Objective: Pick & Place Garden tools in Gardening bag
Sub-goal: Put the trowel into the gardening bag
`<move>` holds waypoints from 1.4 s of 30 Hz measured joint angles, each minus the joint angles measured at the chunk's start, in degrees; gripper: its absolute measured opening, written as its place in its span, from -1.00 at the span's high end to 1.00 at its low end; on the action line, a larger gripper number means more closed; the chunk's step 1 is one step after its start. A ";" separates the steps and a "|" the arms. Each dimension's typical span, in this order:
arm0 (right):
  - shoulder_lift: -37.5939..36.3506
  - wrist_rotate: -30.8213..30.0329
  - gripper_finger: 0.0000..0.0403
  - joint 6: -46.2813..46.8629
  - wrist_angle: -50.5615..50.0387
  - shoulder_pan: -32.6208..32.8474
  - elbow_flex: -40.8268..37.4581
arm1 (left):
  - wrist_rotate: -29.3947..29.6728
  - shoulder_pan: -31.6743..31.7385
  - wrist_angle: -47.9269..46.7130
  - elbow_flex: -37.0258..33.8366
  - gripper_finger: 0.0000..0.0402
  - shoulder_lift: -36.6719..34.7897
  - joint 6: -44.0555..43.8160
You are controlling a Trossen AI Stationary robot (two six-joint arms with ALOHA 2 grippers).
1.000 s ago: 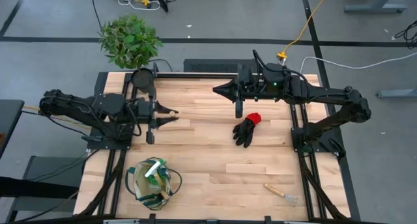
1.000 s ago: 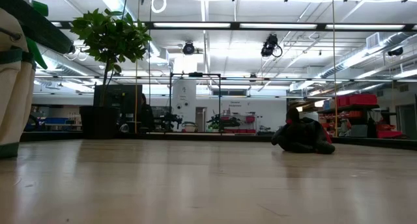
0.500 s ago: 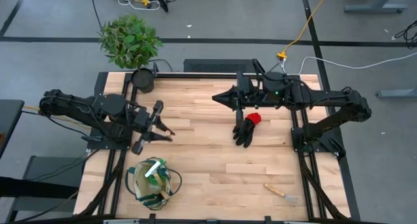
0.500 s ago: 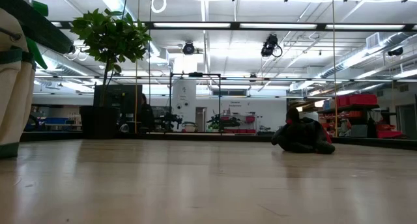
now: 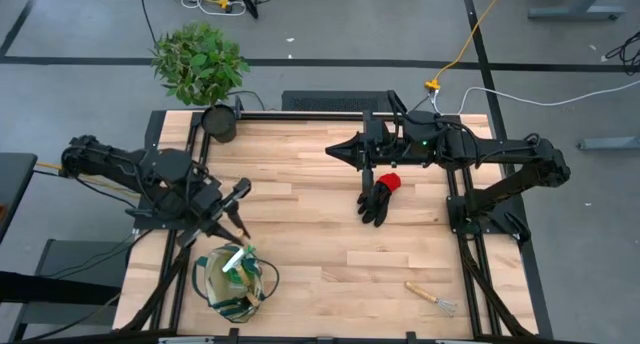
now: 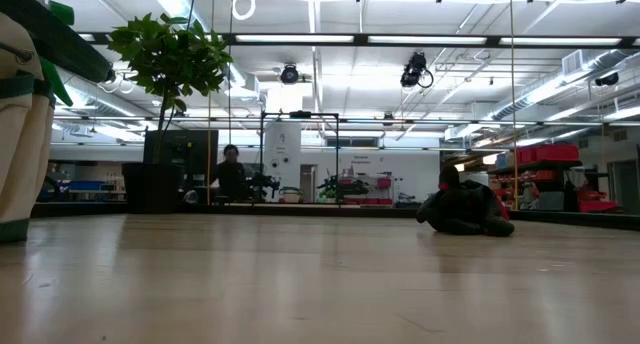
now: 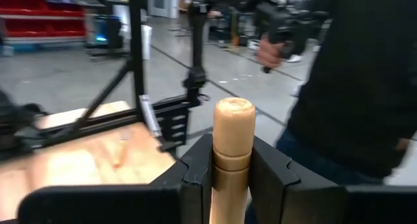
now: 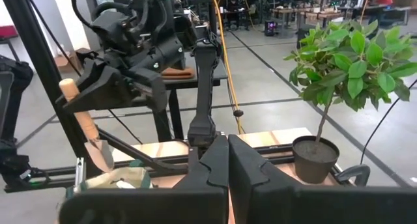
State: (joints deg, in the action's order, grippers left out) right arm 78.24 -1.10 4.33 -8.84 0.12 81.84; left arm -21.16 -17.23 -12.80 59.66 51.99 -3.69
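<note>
My left gripper (image 5: 237,202) hovers near the table's left edge, just beyond the beige, green-trimmed gardening bag (image 5: 232,280), and is shut on a wooden-handled trowel (image 8: 98,149). The bag stands on its base; it also shows in the low view as the bag (image 6: 22,134) at the left. My right gripper (image 5: 340,151) is shut and empty, held high over the far middle of the table. The black glove with red cuff (image 5: 378,197) lies flat below it. A wooden-handled hand fork (image 5: 432,297) lies near the front right corner. My left gripper pinches the trowel's wooden handle (image 7: 232,160) between its two fingers, a little below the handle's rounded free end (image 7: 234,112). The fingers reach out level from the table's left side and lie across the handle. The trowel is lifted clear, its blade (image 8: 100,154) hanging down above the bag.
A leafy plant (image 5: 198,62) stands in a black pot (image 5: 218,122) on the table's far left corner. Dark frame rails (image 5: 460,214) run along both sides. A person in dark clothes (image 7: 365,87) stands beyond the table.
My left gripper has swung from pointing toward the table's right edge round toward the near edge and the bag, carrying the trowel with it and tipping it. My right gripper has shifted slightly toward the near edge, then held still.
</note>
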 joint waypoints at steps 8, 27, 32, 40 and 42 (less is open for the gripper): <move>0.02 0.00 1.00 1.10 -0.35 0.00 0.00 | -1.82 -3.55 0.17 0.00 0.61 0.11 -0.21; 0.03 -1.40 1.00 4.33 -1.31 -0.01 0.00 | 5.82 -14.93 -0.51 -0.07 0.62 6.78 -0.86; 0.03 -2.95 1.00 5.14 -1.57 -0.02 0.00 | 8.38 -17.60 -0.44 -0.09 0.62 9.35 -2.22; 0.02 -2.93 1.00 6.17 -1.65 -0.02 0.00 | 9.57 -20.33 -0.68 -0.09 0.62 10.75 -3.14; 0.02 -2.92 1.00 6.36 -1.62 -0.02 0.00 | 9.97 -20.44 -1.76 -0.09 0.62 10.71 -3.09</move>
State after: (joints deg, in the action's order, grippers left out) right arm 78.26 -4.02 10.69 -10.46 0.10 81.84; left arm -11.19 -37.67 -14.56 59.57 62.70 -6.78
